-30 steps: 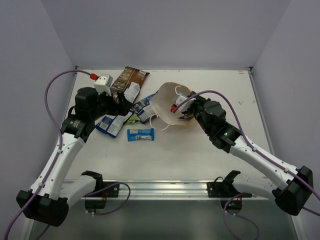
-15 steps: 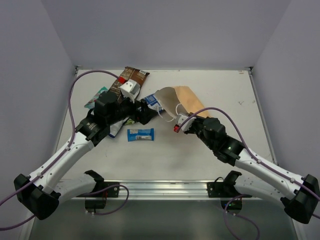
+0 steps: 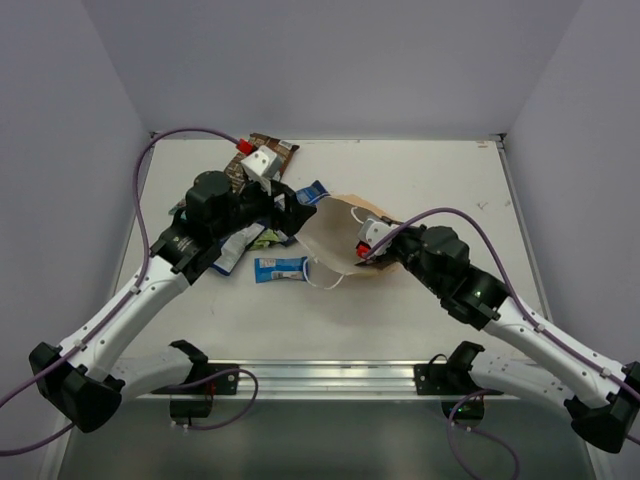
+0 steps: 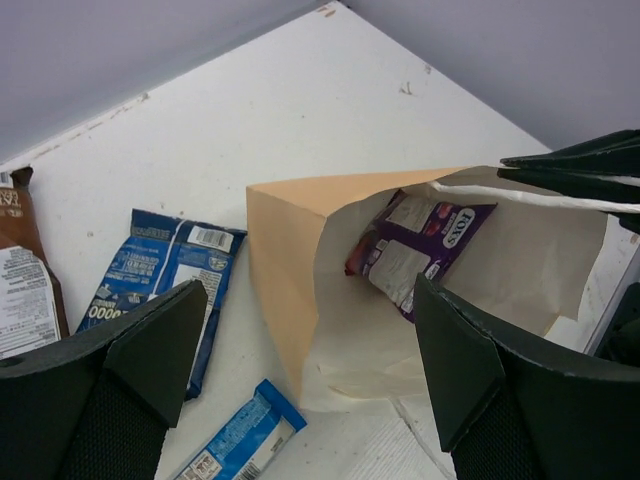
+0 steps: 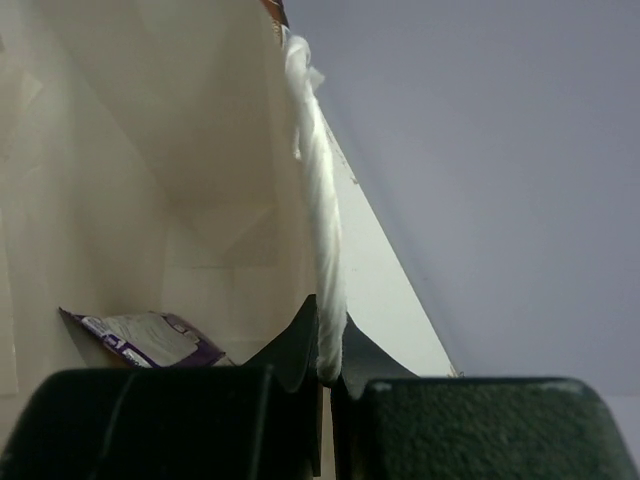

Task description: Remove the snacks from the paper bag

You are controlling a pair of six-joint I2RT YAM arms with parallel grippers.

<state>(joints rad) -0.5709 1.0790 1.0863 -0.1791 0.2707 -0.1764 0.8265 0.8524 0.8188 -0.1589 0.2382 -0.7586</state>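
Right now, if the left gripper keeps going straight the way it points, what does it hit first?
Most likely the paper bag: the left gripper, fingers open, aims into its open mouth, so it would brush the pale inner wall, then the purple packet lying inside. Depth is hard to judge.

White table (image 3: 440, 180) fills the middle of the top view, its surface matt, with small dark specks (image 3: 483, 205) toward the right side. A plain pale lilac-grey back wall (image 3: 330, 60) meets the table's far edge across the upper frame. The left wall (image 3: 60, 150) and right wall (image 3: 590, 120), of like colour, close in both sides. An aluminium rail (image 3: 330, 375) runs along the near edge in the lower frame, with a dull grey surface (image 3: 330, 445) below it. Lighting even, shadows soft
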